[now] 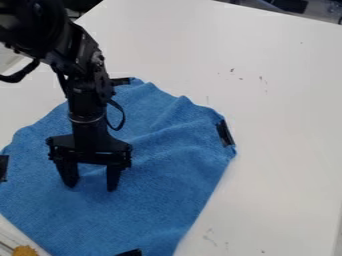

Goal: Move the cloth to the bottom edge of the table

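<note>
Blue cloth (160, 200) spread on L side of bench (287, 125), well apart from far edge.
Black pincer (91, 187) hangs tips-down over cloth's L half, released, fingers apart w/ gap btwn; can't tell if tips touch fabric. Cloth has soft folds twd far & R sides, black patches (225, 133) at its edges; yellow item (25, 251) nr its lower L side.

furniture: white table (287, 100), dark flecks | beyond top-right edge: dark object (290, 5), unidentified

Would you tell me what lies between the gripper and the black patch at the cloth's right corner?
Only rumpled blue cloth, in the camera view.
</note>
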Robot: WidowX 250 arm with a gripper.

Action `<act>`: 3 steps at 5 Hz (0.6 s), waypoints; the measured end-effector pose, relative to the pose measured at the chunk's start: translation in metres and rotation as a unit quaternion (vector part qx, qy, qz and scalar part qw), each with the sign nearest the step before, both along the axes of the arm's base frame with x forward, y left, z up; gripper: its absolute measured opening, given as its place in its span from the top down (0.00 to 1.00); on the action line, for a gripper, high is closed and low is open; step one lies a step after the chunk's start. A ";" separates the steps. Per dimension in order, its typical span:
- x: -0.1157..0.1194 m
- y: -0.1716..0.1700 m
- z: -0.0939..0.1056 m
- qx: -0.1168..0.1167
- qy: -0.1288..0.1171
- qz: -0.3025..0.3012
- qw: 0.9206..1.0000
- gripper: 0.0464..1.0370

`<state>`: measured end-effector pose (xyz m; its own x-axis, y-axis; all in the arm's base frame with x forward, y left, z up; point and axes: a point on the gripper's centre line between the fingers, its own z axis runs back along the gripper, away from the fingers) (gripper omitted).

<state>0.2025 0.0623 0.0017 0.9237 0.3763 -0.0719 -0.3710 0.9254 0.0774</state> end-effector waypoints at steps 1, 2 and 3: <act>0.008 -0.001 0.009 0.000 -0.002 -0.030 1.000 0.04; 0.020 -0.001 0.037 0.001 -0.047 -0.051 0.998 0.04; 0.028 -0.010 0.065 -0.001 -0.083 -0.085 0.993 0.04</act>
<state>0.2310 0.0526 0.0666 0.9732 0.2131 0.0864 -0.2160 0.9760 0.0264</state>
